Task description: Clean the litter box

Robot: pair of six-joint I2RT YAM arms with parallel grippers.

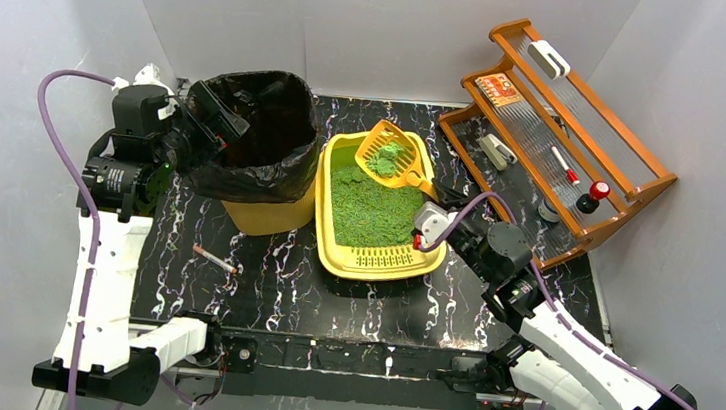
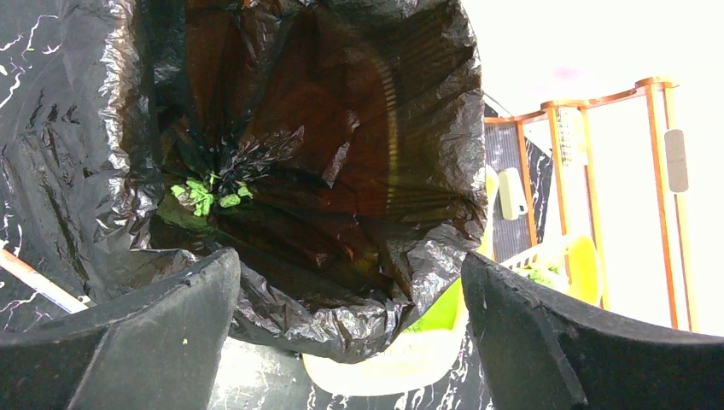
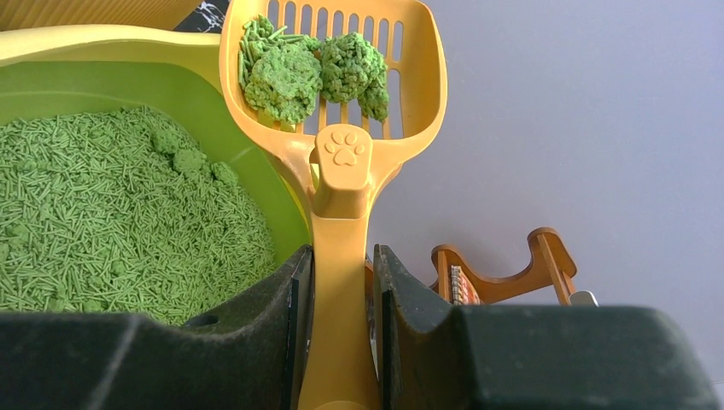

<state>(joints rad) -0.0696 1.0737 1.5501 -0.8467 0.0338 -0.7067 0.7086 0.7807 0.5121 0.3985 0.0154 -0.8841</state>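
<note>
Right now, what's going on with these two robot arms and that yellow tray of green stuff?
The right gripper is clamped on the handle of an orange slotted scoop, holding it over the far end of the litter box with a few green clumps in it. The left gripper is open, poised at the rim of the yellow bin lined with a black bag, beside the box; it grips nothing. A few green bits already lie at the bag's bottom.

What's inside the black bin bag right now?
A few green litter clumps lie at the bottom of the black bag. Crumpled folds hide anything else down there.
</note>
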